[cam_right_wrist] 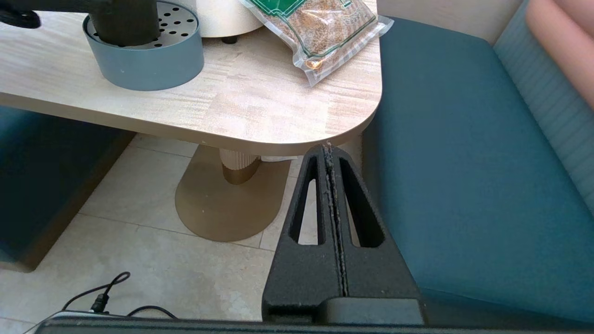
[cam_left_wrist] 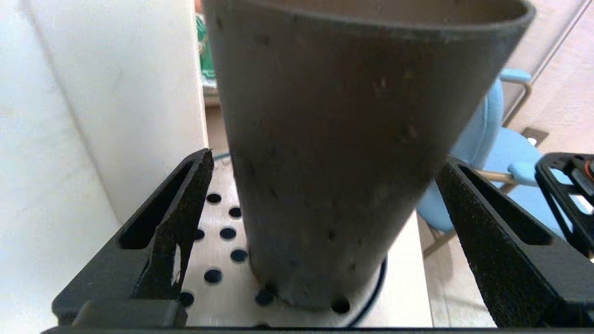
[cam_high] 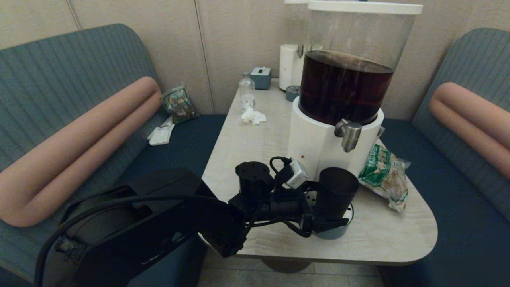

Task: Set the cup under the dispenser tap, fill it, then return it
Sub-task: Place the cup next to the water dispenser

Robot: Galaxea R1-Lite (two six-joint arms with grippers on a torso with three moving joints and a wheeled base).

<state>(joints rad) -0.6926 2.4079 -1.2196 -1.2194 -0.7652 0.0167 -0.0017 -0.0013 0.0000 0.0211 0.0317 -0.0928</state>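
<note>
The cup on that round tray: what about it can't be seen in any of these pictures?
- Whether the cup holds any drink: head view shows only a dark mouth; left wrist view sees it from the side.
- Its top: cut off by the edge in the right wrist view.
- Its foot on the tray: hidden behind the left tool in the head view.
- Whether it stands right below the tap.

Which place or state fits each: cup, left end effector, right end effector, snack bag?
1 cup
2 left end effector
3 right end effector
4 snack bag

A shut, below the table edge
B standing on the perforated drip tray
C lying beside the dispenser base
D open, fingers either side of the cup

Pairs: 1-B, 2-D, 3-A, 4-C
</note>
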